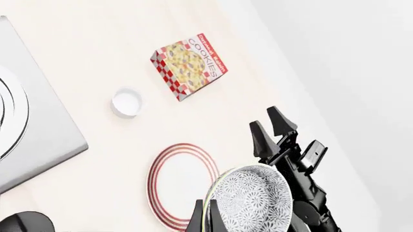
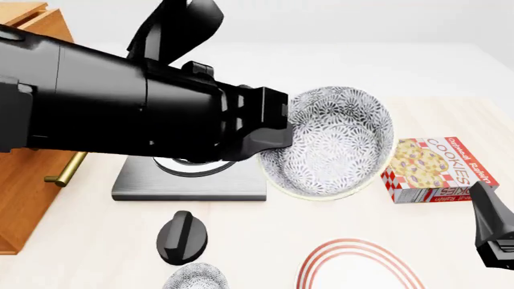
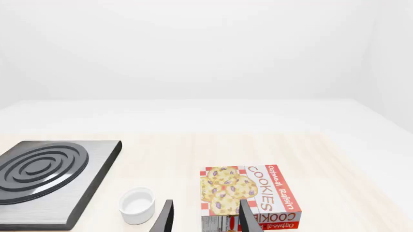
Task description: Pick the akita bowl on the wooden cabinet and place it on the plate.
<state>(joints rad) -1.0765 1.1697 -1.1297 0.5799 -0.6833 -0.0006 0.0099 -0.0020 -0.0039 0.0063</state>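
Note:
My left gripper [image 2: 277, 129] is shut on the rim of the akita bowl [image 2: 337, 141], holding it tilted in the air well above the table. In the left wrist view the gripper [image 1: 206, 215] pinches the rim of the bowl [image 1: 253, 198]. The plate [image 2: 362, 265], white with red rings, lies on the table at the near edge; in the left wrist view the plate [image 1: 181, 183] shows beside and partly under the bowl. The wooden cabinet [image 2: 24, 180] stands at the far left. My right gripper [image 3: 206, 215] is open and empty near the cookie box; its fingers [image 1: 263, 137] show beside the bowl.
A twin speckled bowl [image 2: 197, 278] and a black knob-like object [image 2: 183, 236] sit at the near edge left of the plate. A grey stove plate [image 2: 189, 180] lies behind them. A cookie box [image 2: 434, 168] lies at the right. A small white cup [image 1: 127, 101] stands between stove and box.

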